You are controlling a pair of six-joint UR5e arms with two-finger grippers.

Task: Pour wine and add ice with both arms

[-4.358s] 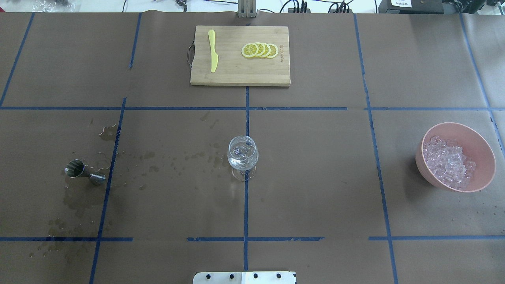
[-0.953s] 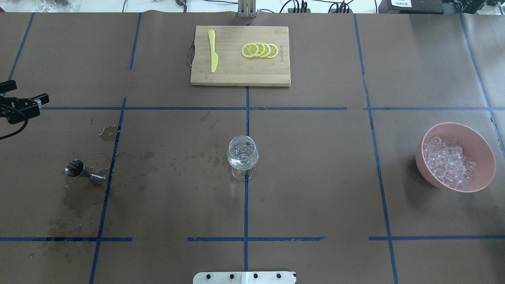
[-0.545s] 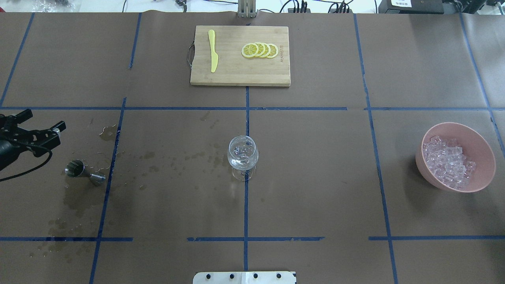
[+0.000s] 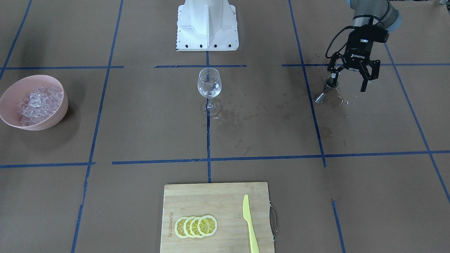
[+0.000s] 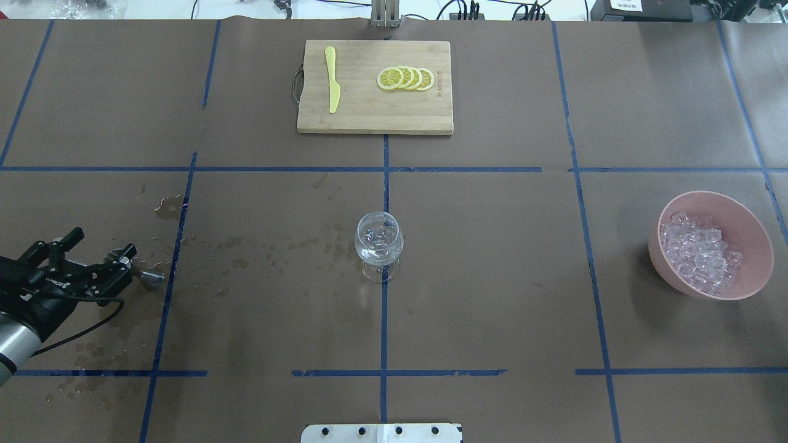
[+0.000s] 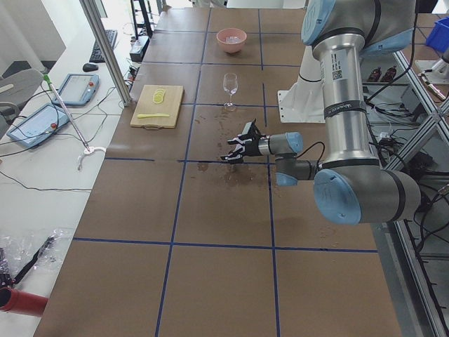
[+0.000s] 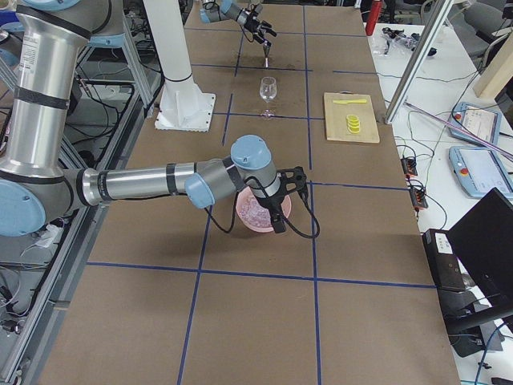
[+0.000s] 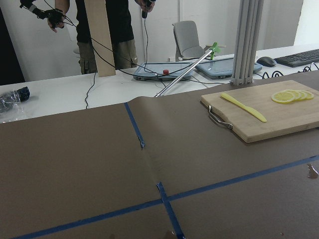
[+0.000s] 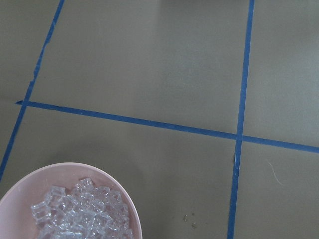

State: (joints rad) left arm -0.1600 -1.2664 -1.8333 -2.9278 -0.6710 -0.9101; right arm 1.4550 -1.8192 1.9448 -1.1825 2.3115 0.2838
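A clear wine glass (image 5: pixel 379 243) (image 4: pixel 209 84) stands at the table's middle. The ice (image 5: pixel 699 252) (image 4: pixel 38 102) (image 9: pixel 82 214) is heaped in a pink bowl (image 5: pixel 760 252) (image 4: pixel 45 123) at the robot's right. A small steel jigger (image 5: pixel 149 278) (image 4: pixel 321 95) stands upright at the left. My left gripper (image 5: pixel 104 241) (image 4: pixel 348 82) is open and empty just above it, one finger over its upper cup. My right gripper (image 7: pixel 284 196) shows only in the exterior right view, over the bowl; it is open.
A wooden cutting board (image 5: pixel 369 120) (image 4: pixel 218 196) at the far side holds lemon slices (image 5: pixel 405 78) and a yellow knife (image 5: pixel 332 80). Wet stains (image 5: pixel 271 252) spread between jigger and glass. The white pedestal (image 4: pixel 207 24) stands at the robot's edge.
The left arm has come in from the table's left edge and moved toward the robot, down to the jigger, its gripper staying open. The glass, bowl and jigger have not moved.
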